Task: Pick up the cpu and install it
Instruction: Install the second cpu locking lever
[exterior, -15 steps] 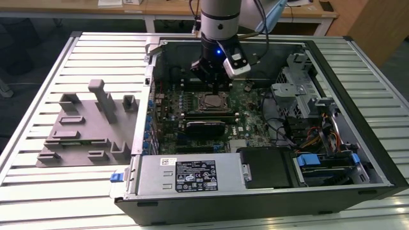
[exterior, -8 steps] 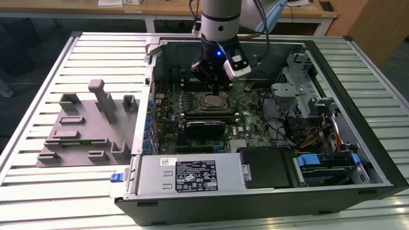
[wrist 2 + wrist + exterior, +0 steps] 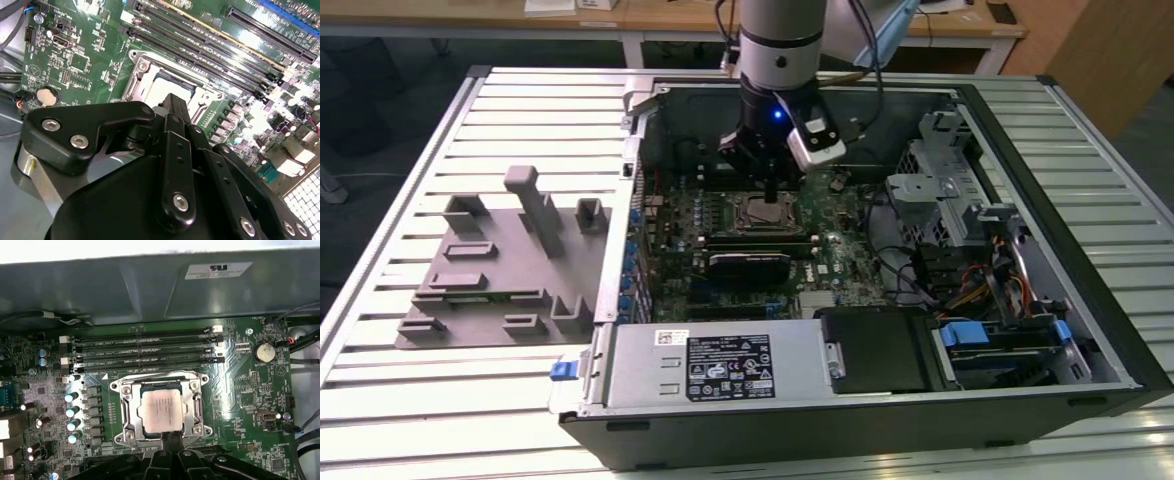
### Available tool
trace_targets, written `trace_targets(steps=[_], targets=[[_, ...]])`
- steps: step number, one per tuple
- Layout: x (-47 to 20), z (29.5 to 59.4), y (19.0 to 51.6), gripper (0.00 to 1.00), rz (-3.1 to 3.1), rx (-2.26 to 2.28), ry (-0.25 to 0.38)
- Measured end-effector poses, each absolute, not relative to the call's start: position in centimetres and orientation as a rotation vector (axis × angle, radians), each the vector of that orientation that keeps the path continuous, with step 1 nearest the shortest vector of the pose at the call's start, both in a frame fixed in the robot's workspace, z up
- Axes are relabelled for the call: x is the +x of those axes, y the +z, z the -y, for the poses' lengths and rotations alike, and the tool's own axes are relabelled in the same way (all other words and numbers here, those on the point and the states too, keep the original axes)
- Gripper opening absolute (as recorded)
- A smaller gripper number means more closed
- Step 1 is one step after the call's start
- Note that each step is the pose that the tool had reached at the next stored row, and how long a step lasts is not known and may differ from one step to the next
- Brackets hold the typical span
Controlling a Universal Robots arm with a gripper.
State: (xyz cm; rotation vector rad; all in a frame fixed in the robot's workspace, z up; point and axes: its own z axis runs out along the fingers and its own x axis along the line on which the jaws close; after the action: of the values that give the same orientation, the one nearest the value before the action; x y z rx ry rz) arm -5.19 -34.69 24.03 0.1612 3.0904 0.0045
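The gripper's own black linkage is blocking much of the second wrist view, hiding most of the socket frame [image 3: 145,80] behind it; just a pale corner of the cpu [image 3: 167,87] is peeking out above the finger tips. In the exterior view the gripper [image 3: 771,188] is hanging inside the open computer case [image 3: 1107,330], and its fingertips are too dark against the motherboard [image 3: 841,215] to separate. In the first wrist view the fingers [image 3: 172,442] are cut off by the picture's edge, but the two tips are lying pressed together with no gap between them, so the gripper is reading as closed on nothing. The cpu [image 3: 161,411] is sitting flat in the socket frame [image 3: 125,410], silver top facing up, the metal frame surrounding it on all sides. The closed tips are standing just beside the edge of the cpu nearest the gripper, at the rim of the socket; whether they are touching the frame is not clear. The grey fixture blocks [image 3: 500,265] are resting on the slatted table [image 3: 440,400], on the exterior view's left, well apart from the gripper.
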Motion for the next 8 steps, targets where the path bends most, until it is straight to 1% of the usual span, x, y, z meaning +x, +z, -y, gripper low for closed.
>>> trace_targets(steps=[8], targets=[[-5.19,35.36,24.03,0.11,-3.090,0.161,0.005]])
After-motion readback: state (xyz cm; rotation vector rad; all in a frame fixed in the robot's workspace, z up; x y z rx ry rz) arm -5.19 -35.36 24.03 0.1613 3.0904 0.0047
